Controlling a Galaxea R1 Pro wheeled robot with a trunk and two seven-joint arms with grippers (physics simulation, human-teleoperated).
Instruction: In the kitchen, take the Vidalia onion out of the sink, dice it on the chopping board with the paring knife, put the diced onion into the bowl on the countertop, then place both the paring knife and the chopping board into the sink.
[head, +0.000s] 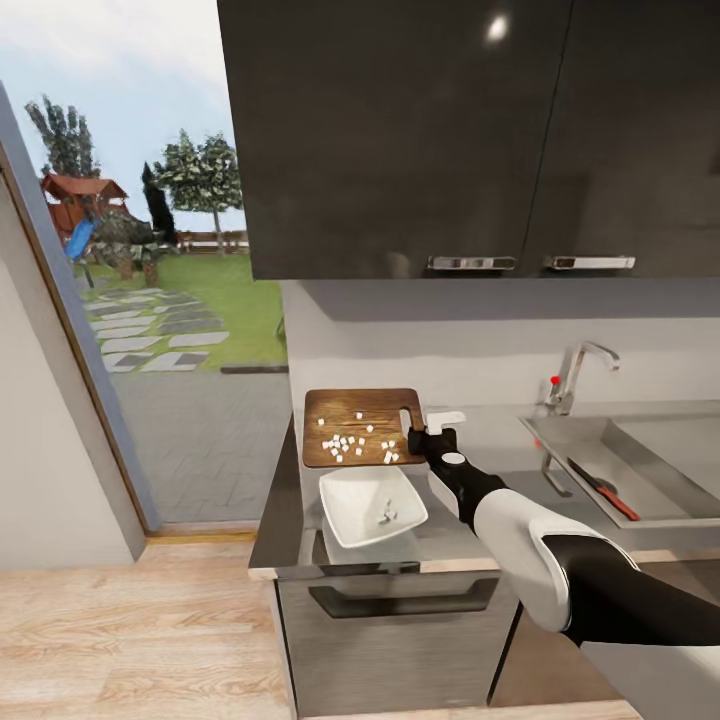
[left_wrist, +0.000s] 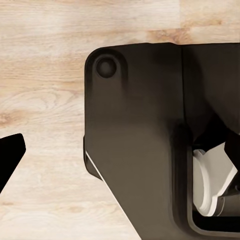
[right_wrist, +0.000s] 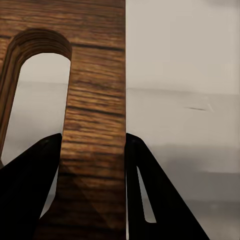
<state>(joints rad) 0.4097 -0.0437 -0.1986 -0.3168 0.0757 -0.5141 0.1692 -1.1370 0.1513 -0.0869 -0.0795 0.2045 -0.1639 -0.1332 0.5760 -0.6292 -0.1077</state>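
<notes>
Closest in, my right gripper pinched the chopping board by its handle strip — diced onion lay scattered on it, the white bowl touching its near edge. Paring knife lay in the sink — tap behind.

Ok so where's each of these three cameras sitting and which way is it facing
Head view: up high, looking down the countertop at chopping board, bowl, sink; right arm shows.
Left wrist view: facing down at wood floor; dark robot body part shows.
Right wrist view: looking along right gripper, fingers astride the board's handle edge.
Shared: head and right wrist both show the board.
</notes>
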